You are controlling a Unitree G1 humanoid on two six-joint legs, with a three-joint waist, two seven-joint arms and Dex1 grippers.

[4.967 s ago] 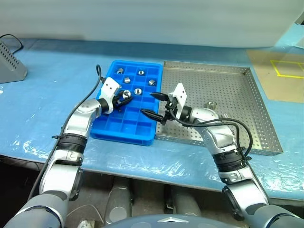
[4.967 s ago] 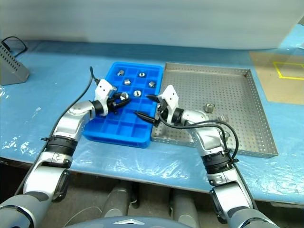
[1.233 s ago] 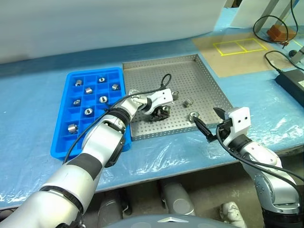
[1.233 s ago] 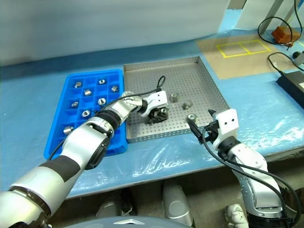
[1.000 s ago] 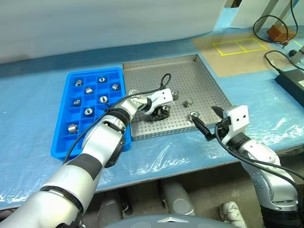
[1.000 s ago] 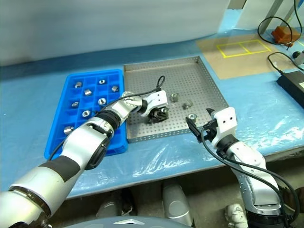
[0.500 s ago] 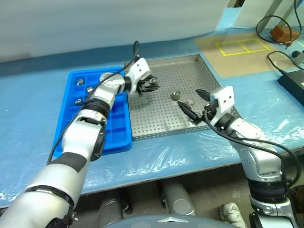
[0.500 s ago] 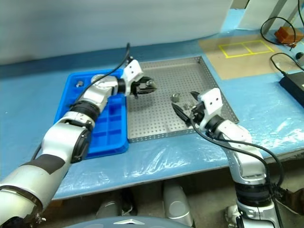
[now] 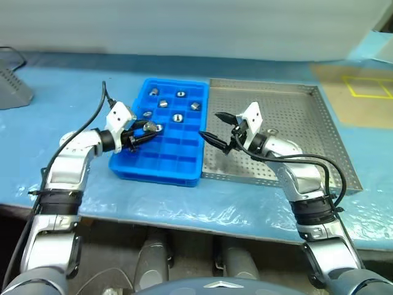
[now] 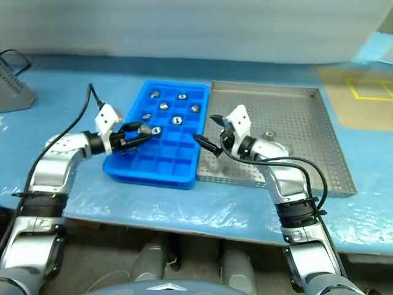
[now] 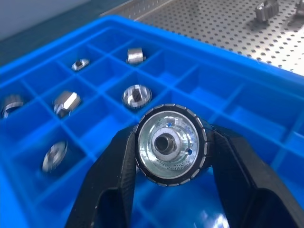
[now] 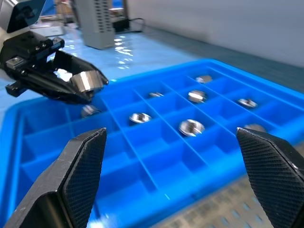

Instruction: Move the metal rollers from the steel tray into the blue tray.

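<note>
Left eye view: a blue-covered counter (image 9: 73,92) carries the blue tray (image 9: 161,167) and, touching its right edge, the steel tray (image 9: 295,110). A grey ribbed box (image 9: 12,86) sits well apart at the far left, and yellow tape marks (image 9: 368,86) lie beyond the steel tray's far right corner. Nothing stands between my hands and the trays.

Several metal rollers (image 9: 177,117) lie one to a compartment in the far rows of the blue tray, while the near rows are bare. One roller (image 9: 271,133) rests on the steel tray's perforated floor, just behind my right wrist.

My left hand (image 9: 146,131) reaches in from the tray's left side, pointing to the right and slightly down over the left-hand compartments. Its two black fingers (image 11: 116,166) are clamped on the held roller (image 11: 170,144), gripping its knurled rim on both sides with the central hole facing the wrist camera.

My right hand (image 9: 216,126) hangs over the seam between the two trays, pointing left and about level toward the blue tray. Its fingers (image 12: 80,166) are spread wide with nothing between them.
</note>
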